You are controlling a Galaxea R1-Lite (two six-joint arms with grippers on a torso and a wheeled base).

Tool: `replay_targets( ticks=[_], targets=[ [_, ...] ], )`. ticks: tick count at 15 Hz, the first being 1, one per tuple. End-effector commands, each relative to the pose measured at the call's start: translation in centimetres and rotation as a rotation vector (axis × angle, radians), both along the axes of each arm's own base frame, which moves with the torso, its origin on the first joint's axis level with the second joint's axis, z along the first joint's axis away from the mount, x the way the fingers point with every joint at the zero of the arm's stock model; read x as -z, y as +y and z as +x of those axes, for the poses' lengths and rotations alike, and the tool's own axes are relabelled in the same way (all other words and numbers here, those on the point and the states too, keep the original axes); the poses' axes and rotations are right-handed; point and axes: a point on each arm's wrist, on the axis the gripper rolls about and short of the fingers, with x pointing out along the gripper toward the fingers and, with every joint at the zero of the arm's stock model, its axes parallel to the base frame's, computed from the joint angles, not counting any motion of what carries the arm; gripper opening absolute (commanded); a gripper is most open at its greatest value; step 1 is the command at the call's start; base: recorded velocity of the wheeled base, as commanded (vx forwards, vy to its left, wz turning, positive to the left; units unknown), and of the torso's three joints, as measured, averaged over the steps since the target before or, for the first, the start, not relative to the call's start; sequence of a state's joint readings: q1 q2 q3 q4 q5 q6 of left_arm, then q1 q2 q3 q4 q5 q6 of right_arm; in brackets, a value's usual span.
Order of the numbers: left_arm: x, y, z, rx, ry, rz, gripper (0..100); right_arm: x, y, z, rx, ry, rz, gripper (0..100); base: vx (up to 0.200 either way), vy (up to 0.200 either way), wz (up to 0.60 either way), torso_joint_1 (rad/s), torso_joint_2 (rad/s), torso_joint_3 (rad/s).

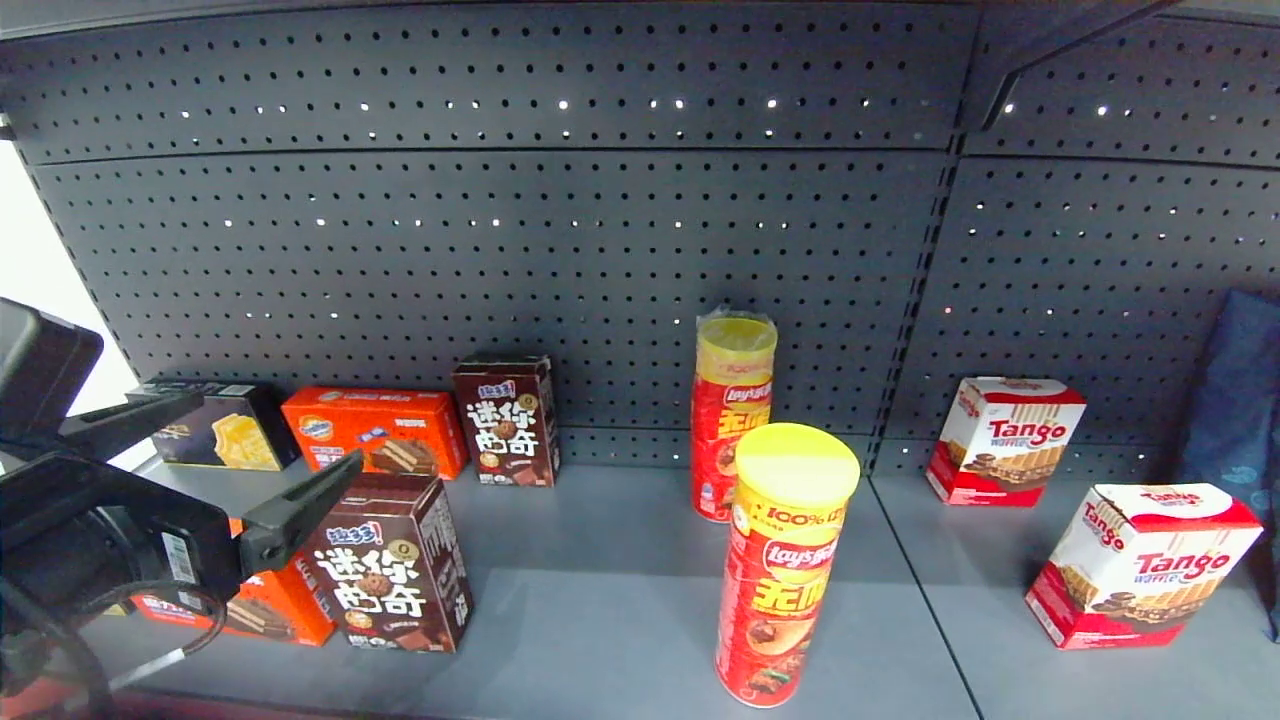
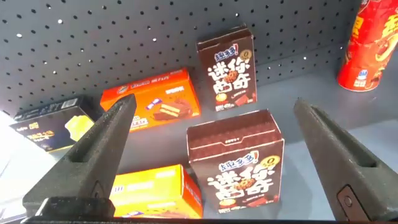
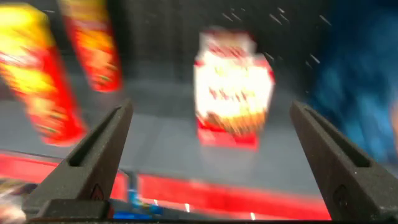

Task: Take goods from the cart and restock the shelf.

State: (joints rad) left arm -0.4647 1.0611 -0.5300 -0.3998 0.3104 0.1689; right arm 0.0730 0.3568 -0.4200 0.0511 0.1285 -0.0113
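1. The left gripper (image 2: 212, 106) is hovering over the left end of the shelf (image 1: 620, 600). Its jaws are standing wide apart and holding nothing, and the front brown cookie box (image 1: 390, 565) is sitting upright just ahead of the gap.
2. At the far left a dark box with a yellow picture (image 1: 215, 427) is resting against the pegboard back panel (image 1: 500, 250). The back orange box (image 1: 375, 430) is lying just beside it at 3 o'clock.
3. The front orange box (image 1: 265, 605) is lying at 7 o'clock from the back one – partly hidden by the gripper, just beside the front brown cookie box.
4. The back brown cookie box (image 1: 507, 420) is standing upright at 1 o'clock from the front one, near the panel.
5. Two yellow-lidded chip cans are standing upright mid-shelf, with the back can (image 1: 733, 415) at 11 o'clock from the front can (image 1: 785, 565), apart.
6. On the right section, the back wafer box (image 1: 1005, 440) is sitting at 11 o'clock from the front wafer box (image 1: 1140, 565).
7. A blue object (image 1: 1235, 400) is showing at the far right edge.
8. The right gripper (image 3: 211, 104) is facing a wafer box – its jaws are spread wide and gripping nothing.
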Motion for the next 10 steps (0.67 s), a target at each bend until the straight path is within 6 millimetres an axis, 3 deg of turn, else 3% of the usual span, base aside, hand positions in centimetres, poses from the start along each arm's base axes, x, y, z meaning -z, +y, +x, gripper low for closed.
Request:
replay_targets(
  ticks=[1,6,10],
  targets=[
    [0.2,-0.1,0.1,0.002,0.009,0.004,100,-5.3,2.1,7.8,-0.290,0.167,-0.089,100,0.000,0.000,0.00,0.000,0.00,0.000],
    [0.4,-0.3,0.5,0.002,0.022,0.013,100,-3.8,6.3,13.9,-0.463,0.276,-0.173,100,0.000,0.000,0.00,0.000,0.00,0.000],
    [0.3,-0.3,0.6,0.001,0.021,0.012,100,-2.3,8.8,15.4,-0.545,0.363,-0.214,100,0.000,0.000,0.00,0.000,0.00,0.000]
  ],
)
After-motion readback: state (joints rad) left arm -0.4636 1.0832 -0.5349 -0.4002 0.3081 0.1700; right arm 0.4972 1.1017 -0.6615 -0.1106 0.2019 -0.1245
